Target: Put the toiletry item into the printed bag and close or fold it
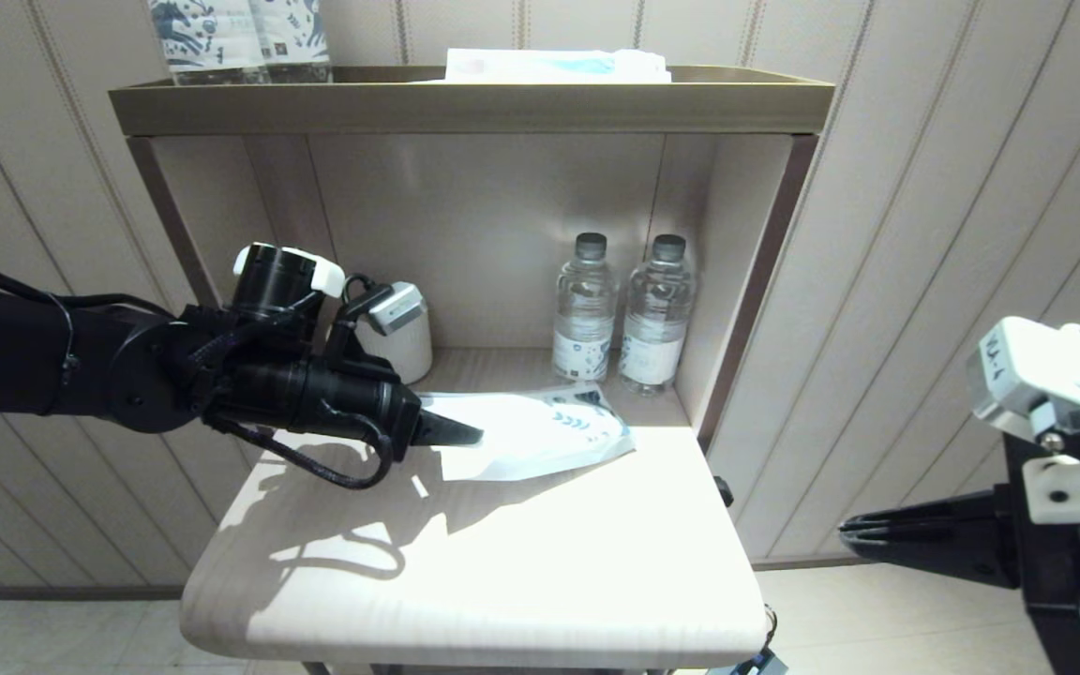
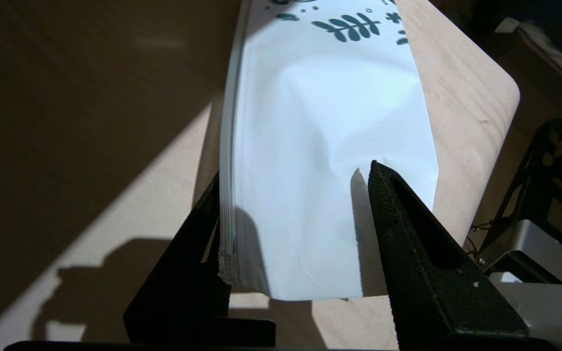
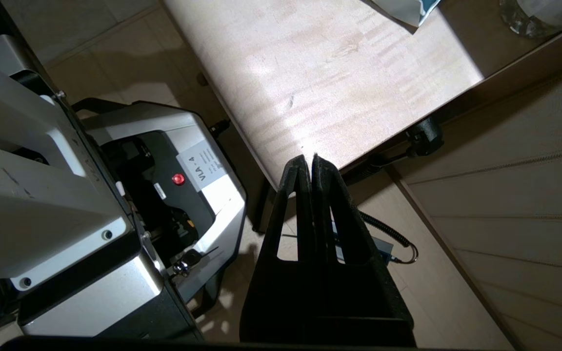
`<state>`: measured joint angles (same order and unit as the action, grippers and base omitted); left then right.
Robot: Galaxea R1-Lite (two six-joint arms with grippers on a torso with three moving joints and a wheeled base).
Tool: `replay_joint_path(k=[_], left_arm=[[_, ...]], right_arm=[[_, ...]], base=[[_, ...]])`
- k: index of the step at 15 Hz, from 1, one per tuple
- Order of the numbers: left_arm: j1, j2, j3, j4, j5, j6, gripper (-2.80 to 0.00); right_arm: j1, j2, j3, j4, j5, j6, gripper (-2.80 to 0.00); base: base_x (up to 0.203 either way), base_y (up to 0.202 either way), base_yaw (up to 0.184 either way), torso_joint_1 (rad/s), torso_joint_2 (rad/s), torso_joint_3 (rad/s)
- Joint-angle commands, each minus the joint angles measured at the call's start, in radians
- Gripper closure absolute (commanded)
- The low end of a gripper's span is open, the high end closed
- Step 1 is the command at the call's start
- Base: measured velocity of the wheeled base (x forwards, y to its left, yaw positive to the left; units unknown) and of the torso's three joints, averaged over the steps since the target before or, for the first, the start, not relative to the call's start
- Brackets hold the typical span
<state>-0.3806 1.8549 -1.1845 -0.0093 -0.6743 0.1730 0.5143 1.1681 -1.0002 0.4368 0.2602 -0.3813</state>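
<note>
The printed bag lies flat on the wooden table in front of the shelf niche, a white pouch with its dark leaf prints at the far right end. My left gripper reaches in from the left and is open, one finger on each side of the bag's plain near end. The zip strip runs beside one finger, and the other fingertip rests against the bag's surface. My right gripper hangs off the table's right side, shut and empty. The toiletry item is out of view.
Two water bottles stand at the back of the niche beside a white cup. Navy-printed packs and a tissue pack sit on the shelf top. The robot base is below the right arm.
</note>
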Motion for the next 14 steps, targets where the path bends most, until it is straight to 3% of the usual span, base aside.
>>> replay_joint_path(k=[1,8,9,12,14], left_arm=[[0.018,-0.004,-0.007,-0.003,-0.004,0.001,-2.80],[0.165,-0.184,0.013,0.016,-0.010,0.000,-2.80],[0.170,-0.239,0.061,0.021,-0.011,0.001,0.00],[0.170,-0.474,0.258,0.049,-0.006,0.026,0.00],[0.164,-0.666,0.322,0.137,0.016,0.040,0.00]], right_arm=[[0.000,-0.015,0.014,0.002,0.001,-0.002,0.00],[-0.002,-0.049,0.035,0.001,0.002,0.004,0.00],[-0.001,-0.070,0.038,0.002,0.001,0.023,0.00],[0.009,-0.141,0.057,0.009,0.000,0.063,0.00],[-0.004,-0.206,0.084,0.013,-0.005,0.093,0.00]], base=[[0.000,0.000,0.000,0.000,0.00,0.000],[0.000,0.000,0.000,0.000,0.00,0.000],[0.000,0.000,0.000,0.000,0.00,0.000],[0.000,0.000,0.000,0.000,0.00,0.000],[0.000,0.000,0.000,0.000,0.00,0.000]])
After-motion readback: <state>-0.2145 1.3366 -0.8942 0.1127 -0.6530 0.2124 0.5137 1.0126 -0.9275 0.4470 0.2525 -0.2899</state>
